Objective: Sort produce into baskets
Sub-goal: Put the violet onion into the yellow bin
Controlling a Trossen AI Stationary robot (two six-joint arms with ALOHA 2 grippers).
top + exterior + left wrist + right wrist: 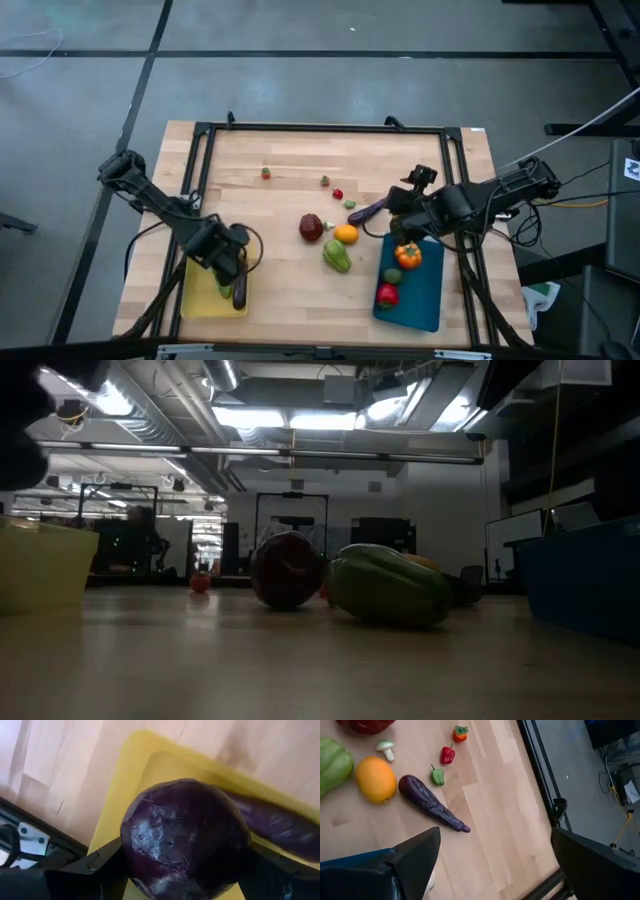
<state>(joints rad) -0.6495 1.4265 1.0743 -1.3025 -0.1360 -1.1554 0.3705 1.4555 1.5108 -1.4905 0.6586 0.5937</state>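
The left tool point(238, 283) hangs over the yellow tray point(200, 300), which sits at the counter's point(280, 160) near left corner, and its fingers point(95, 867) pinch a round dark purple piece point(185, 837); a long purple piece point(280, 822) lies in the tray just behind it. The right tool point(400, 205) is over the far end of the blue tray point(425, 300), at the near right corner, with its fingers point(415, 852) spread wide and holding nothing. In the blue tray lie an orange pepper point(408, 254), a green piece point(393, 276) and a red pepper point(387, 294). On the bare counter, a long eggplant point(431, 803) lies just beyond the blue tray, with an orange point(375, 779), a big green pepper point(334, 765) and a dark red apple point(311, 227) toward the middle. A small mushroom point(385, 748) lies beside the orange. Small green point(437, 775) and red point(448, 754) peppers and a little tomato point(460, 733) trail toward the far edge, and another small piece point(266, 172) lies apart near it.
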